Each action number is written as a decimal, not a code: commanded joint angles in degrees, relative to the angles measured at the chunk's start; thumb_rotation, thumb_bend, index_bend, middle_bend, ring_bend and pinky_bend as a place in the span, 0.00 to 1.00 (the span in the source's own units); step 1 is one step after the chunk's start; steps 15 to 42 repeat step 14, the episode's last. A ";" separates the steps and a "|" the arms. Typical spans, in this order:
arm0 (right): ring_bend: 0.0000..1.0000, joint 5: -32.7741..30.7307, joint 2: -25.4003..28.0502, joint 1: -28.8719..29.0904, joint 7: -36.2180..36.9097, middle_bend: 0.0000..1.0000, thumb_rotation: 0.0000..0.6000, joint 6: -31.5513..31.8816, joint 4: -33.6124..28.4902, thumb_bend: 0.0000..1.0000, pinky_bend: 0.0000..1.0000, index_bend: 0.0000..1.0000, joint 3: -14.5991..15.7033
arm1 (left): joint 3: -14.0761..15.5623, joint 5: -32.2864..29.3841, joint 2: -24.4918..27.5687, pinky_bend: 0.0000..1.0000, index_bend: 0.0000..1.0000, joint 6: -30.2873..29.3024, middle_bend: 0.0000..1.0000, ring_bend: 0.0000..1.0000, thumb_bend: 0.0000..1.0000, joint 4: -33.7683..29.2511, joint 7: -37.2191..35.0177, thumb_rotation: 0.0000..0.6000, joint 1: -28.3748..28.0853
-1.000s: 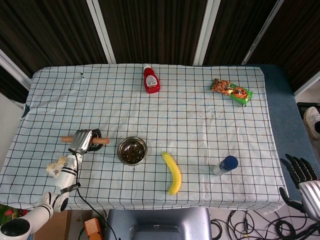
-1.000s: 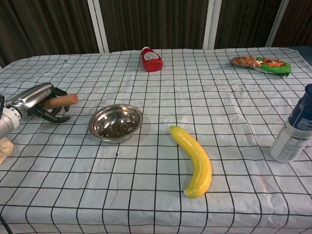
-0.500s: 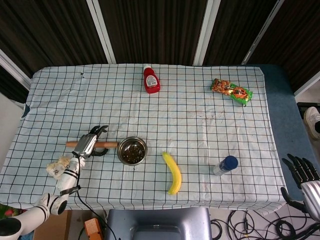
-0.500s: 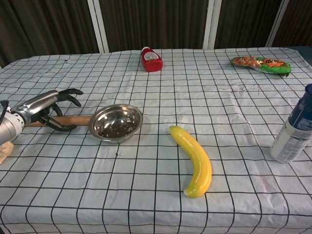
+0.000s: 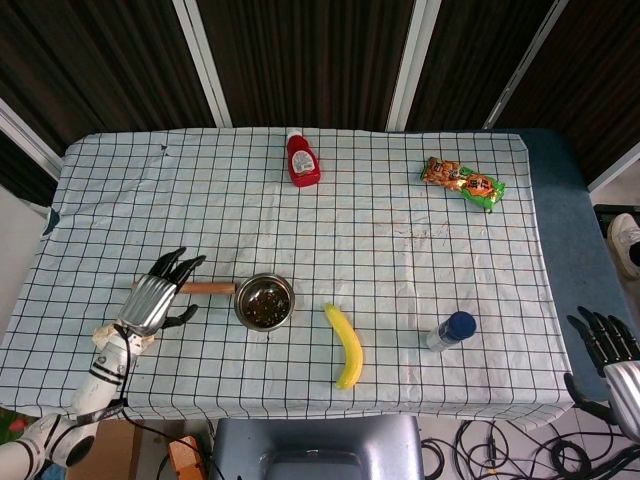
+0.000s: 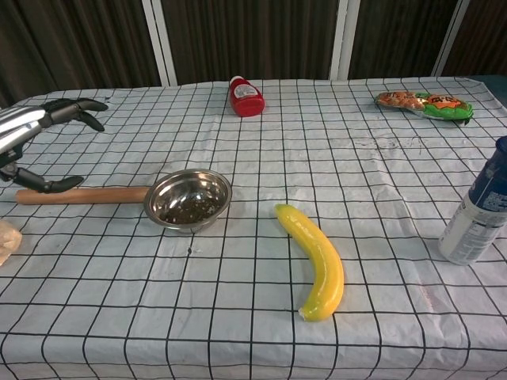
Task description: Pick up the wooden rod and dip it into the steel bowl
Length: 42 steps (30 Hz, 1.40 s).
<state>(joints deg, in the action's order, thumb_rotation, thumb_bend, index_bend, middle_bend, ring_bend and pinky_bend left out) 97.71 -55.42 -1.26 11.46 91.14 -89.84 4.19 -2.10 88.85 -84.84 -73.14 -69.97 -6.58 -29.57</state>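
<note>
We find the rod lying flat on the bench, its right end touching the bowl rim on the bowl's left side; it isn't inside. 1 s ago the left hand was wrapped round it w/ the rod clear of the bowl; 0.5 s ago fingers were loosening and the rod already lay against the rim. Now the hand is lifted off, fingers spread, holding nothing. In chest view its thumb hangs near the rod's left end; contact can't be confirmed.

Right hand sits off the bench's right edge, fingers apart, empty; no change.

Assessment: rod released short of target. We judge the dip not done, since nothing shows the tip entering the bowl. Bowl holds dark bits.

Req'd next, in our view: re-grasp near the rod's left end, raise, tilt tip down into the bowl. Risk: pushing along the rod may shove the bowl toward the banana.

Ketchup, snack pack, bottle are well apart from the work.
</note>
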 commanded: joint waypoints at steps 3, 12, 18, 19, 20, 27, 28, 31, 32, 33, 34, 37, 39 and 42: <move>0.00 -0.18 -0.71 0.21 -2.50 0.00 1.00 -0.88 -0.79 0.37 0.00 0.00 -0.10 | 9.57 5.55 8.03 0.01 0.03 -21.55 0.10 0.00 0.34 -14.06 25.07 1.00 18.95; 0.00 -1.14 -1.60 0.64 -5.52 0.00 1.00 -2.23 -1.81 0.37 0.00 0.00 -0.55 | 10.59 7.42 3.22 0.00 0.03 -25.19 0.07 0.00 0.35 -6.76 22.30 1.00 23.42; 0.00 -1.35 -1.66 0.36 -5.81 0.00 1.00 -1.75 -1.94 0.37 0.00 0.00 -0.69 | 9.39 5.96 3.51 0.00 0.03 -24.31 0.07 0.00 0.35 -6.66 21.79 1.00 23.40; 0.00 -1.35 -1.66 0.36 -5.81 0.00 1.00 -1.75 -1.94 0.37 0.00 0.00 -0.69 | 9.39 5.96 3.51 0.00 0.03 -24.31 0.07 0.00 0.35 -6.66 21.79 1.00 23.40; 0.00 -1.35 -1.66 0.36 -5.81 0.00 1.00 -1.75 -1.94 0.37 0.00 0.00 -0.69 | 9.39 5.96 3.51 0.00 0.03 -24.31 0.07 0.00 0.35 -6.66 21.79 1.00 23.40; 0.00 -1.35 -1.66 0.36 -5.81 0.00 1.00 -1.75 -1.94 0.37 0.00 0.00 -0.69 | 9.39 5.96 3.51 0.00 0.03 -24.31 0.07 0.00 0.35 -6.66 21.79 1.00 23.40; 0.00 -1.35 -1.66 0.36 -5.81 0.00 1.00 -1.75 -1.94 0.37 0.00 0.00 -0.69 | 9.39 5.96 3.51 0.00 0.03 -24.31 0.07 0.00 0.35 -6.66 21.79 1.00 23.40; 0.00 -1.35 -1.66 0.36 -5.81 0.00 1.00 -1.75 -1.94 0.37 0.00 0.00 -0.69 | 9.39 5.96 3.51 0.00 0.03 -24.31 0.07 0.00 0.35 -6.66 21.79 1.00 23.40; 0.00 -1.35 -1.66 0.36 -5.81 0.00 1.00 -1.75 -1.94 0.37 0.00 0.00 -0.69 | 9.39 5.96 3.51 0.00 0.03 -24.31 0.07 0.00 0.35 -6.66 21.79 1.00 23.40; 0.00 -1.35 -1.66 0.36 -5.81 0.00 1.00 -1.75 -1.94 0.37 0.00 0.00 -0.69 | 9.39 5.96 3.51 0.00 0.03 -24.31 0.07 0.00 0.35 -6.66 21.79 1.00 23.40; 0.00 -1.35 -1.66 0.36 -5.81 0.00 1.00 -1.75 -1.94 0.37 0.00 0.00 -0.69 | 9.39 5.96 3.51 0.00 0.03 -24.31 0.07 0.00 0.35 -6.66 21.79 1.00 23.40; 0.00 -1.35 -1.66 0.36 -5.81 0.00 1.00 -1.75 -1.94 0.37 0.00 0.00 -0.69 | 9.39 5.96 3.51 0.00 0.03 -24.31 0.07 0.00 0.35 -6.66 21.79 1.00 23.40; 0.00 -1.35 -1.66 0.36 -5.81 0.00 1.00 -1.75 -1.94 0.37 0.00 0.00 -0.69 | 9.39 5.96 3.51 0.00 0.03 -24.31 0.07 0.00 0.35 -6.66 21.79 1.00 23.40; 0.00 -1.35 -1.66 0.36 -5.81 0.00 1.00 -1.75 -1.94 0.37 0.00 0.00 -0.69 | 9.39 5.96 3.51 0.00 0.03 -24.31 0.07 0.00 0.35 -6.66 21.79 1.00 23.40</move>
